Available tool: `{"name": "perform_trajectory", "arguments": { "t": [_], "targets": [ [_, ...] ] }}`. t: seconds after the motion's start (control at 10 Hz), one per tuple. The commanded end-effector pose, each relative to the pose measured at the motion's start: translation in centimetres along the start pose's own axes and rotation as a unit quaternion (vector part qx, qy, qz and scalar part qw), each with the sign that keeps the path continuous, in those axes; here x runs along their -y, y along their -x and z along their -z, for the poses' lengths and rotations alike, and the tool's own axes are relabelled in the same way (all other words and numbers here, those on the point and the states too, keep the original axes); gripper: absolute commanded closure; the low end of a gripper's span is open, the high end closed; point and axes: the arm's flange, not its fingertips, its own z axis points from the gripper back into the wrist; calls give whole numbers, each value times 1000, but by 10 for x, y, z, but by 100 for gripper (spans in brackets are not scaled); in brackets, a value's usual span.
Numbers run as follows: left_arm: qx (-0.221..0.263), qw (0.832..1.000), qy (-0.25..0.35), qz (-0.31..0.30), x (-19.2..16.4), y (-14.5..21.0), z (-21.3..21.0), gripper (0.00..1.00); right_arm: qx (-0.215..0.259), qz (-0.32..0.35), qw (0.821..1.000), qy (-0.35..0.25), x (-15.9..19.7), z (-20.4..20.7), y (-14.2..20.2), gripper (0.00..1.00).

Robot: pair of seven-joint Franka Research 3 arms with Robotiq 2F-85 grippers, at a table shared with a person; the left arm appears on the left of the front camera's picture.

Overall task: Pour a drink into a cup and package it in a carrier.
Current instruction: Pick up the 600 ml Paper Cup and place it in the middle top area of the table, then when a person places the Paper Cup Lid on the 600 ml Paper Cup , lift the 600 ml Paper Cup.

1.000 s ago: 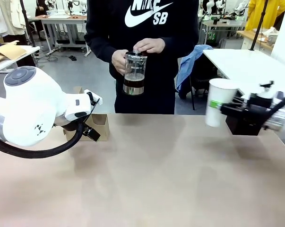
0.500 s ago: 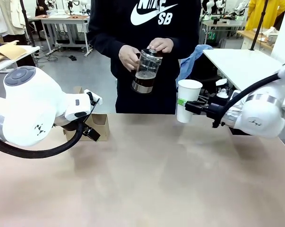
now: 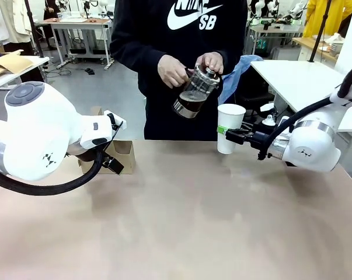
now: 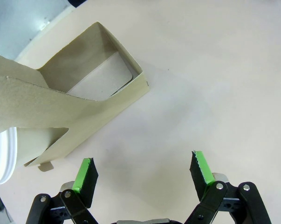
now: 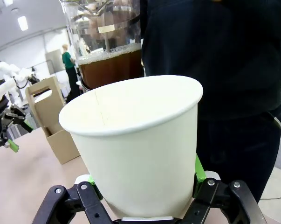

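Clamped on the paper cup above the desk's far edge, the right end effector should hold it steady under the tilted glass jug in the person's hands; the left end effector gapes beside the carrier.

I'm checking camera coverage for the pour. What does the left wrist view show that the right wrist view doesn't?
Left wrist view, not right: an empty carrier slot from above, beyond the open left gripper. Right wrist view, not left: the cup gripped by the right gripper, with the drink in the person's jug behind it. Both: the carrier and the table.
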Motion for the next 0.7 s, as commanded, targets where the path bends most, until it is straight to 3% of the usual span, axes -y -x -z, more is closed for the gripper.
{"name": "perform_trajectory", "arguments": {
  "t": [0.0,0.6],
  "targets": [
    [0,1000,1,0,0,0,0,0,0,-2,1000,-1,-6,3,-1,20],
    [0,1000,1,0,0,0,0,0,0,-2,1000,-1,-6,3,-1,20]
  ]
}}
